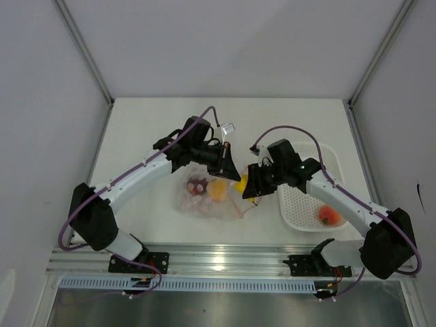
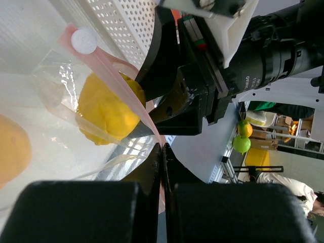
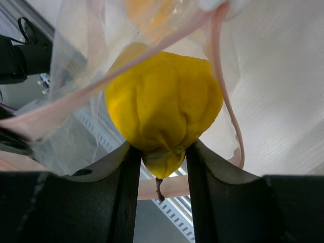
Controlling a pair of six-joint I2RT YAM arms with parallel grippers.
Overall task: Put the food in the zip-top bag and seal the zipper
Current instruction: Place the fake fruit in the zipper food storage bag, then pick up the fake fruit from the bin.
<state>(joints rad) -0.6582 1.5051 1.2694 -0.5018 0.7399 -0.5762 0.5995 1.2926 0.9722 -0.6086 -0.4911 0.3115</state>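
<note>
Right gripper (image 3: 160,152) is pinching a yellow fruit (image 3: 164,101) at the mouth of the zip-top bag (image 1: 199,203).
Left gripper (image 2: 162,152), fingers pressed together, is holding up the pink zipper (image 2: 114,71) edge. The risk: the fruit may be snagging on that strip, tugging the thin film out of the pinch, or rolling back out on release.

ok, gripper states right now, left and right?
left gripper: closed, pinching the zipper.
right gripper: closed on the yellow fruit.
</note>
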